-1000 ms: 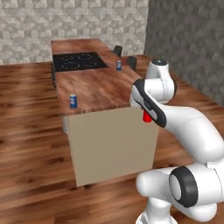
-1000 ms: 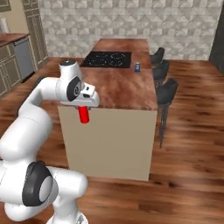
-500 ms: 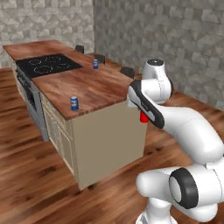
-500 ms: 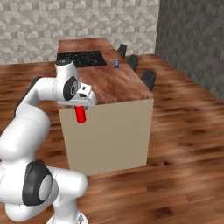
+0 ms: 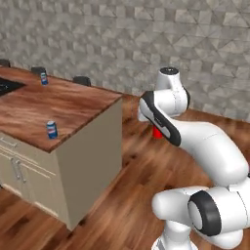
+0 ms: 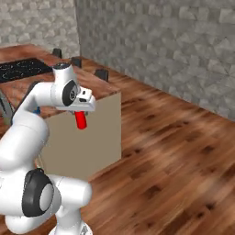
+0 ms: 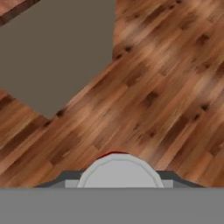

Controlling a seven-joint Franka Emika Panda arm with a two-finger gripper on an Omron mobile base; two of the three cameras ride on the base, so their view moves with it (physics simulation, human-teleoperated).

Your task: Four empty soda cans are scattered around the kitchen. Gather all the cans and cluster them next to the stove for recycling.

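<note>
My gripper (image 6: 81, 114) is shut on a red soda can (image 6: 81, 120), which hangs below the hand over the wood floor. The same red can (image 5: 157, 132) peeks out behind my forearm in the left base view, and its silvery top (image 7: 118, 169) sits at the bottom of the hand view. Two blue soda cans stand on the island's wood top: one (image 5: 52, 130) near the front edge, one (image 5: 44, 78) at the far side. The black stove (image 6: 22, 69) lies in the island top further back, and its corner (image 5: 7, 86) shows at the left edge.
The beige island cabinet (image 5: 85, 151) stands to my left, its end panel (image 6: 92, 137) close to the hand. Dark stools (image 5: 82, 80) line its far side. A grey tiled wall (image 6: 174, 50) runs behind. Open wood floor (image 6: 174, 151) lies to the right.
Both base views have swung, so the island has slid to the left and the tiled wall now faces me. The red can stays in my shut gripper.
</note>
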